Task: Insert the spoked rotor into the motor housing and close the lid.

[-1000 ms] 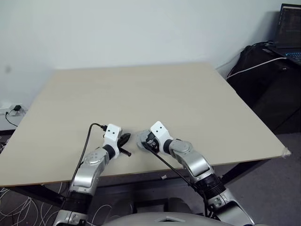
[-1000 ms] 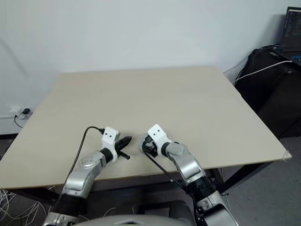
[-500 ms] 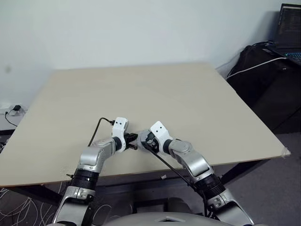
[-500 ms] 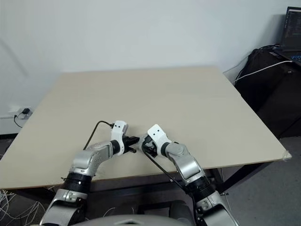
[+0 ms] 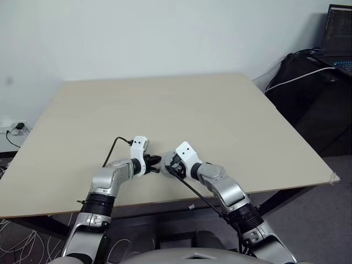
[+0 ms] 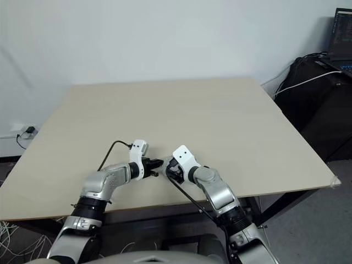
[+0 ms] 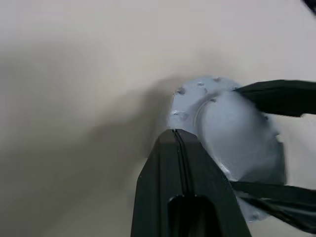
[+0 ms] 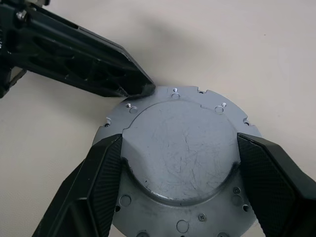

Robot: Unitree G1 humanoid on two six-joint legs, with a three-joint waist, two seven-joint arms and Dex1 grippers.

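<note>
Right wrist view showed the lid (image 8: 180,148), a stiff, smooth metal disc, lying on the motor housing, gripped across its raised centre by the right claw (image 8: 180,170). The clenched left claw (image 8: 140,89) touched its rim. It looked slippery; holding the edges seemed safest.

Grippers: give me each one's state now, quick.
Left gripper: shut, holding nothing, tips at the lid's rim.
Right gripper: closed on the lid.
</note>
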